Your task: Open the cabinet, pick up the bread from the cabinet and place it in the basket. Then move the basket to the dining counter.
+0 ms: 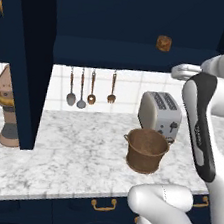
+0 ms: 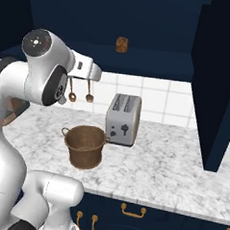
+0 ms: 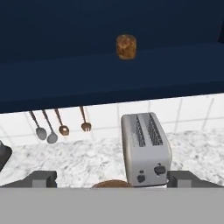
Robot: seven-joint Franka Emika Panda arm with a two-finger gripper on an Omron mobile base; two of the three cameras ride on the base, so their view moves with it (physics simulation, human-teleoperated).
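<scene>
So the cabinet already stands open in the left base view, its door swung out at the left, and one bread sits on the shelf inside, up and to the right. Below it on the marble table stand one basket and, just behind it, one toaster. Four utensils hang on the tiled wall, and one tan grinder stands at the far left, partly hidden by the door. The step in hand, as I judge it, is the reach for the bread — the opening is done, the pick is not.

From the right base view the bread lies well above and a little right of the claw, which sticks out from the wrist at the level of the shelf's lower edge. The basket has nothing in it, and the toaster is close at its right.

In the hand view the bread is above centre on the shelf, with the toaster below it and the basket's rim at the bottom. The claw's tips stand wide apart, holding nothing. The next move calls for raising the claw and pushing it forward into the cabinet until the tips straddle the lump, clear of the shelf's front edge.
</scene>
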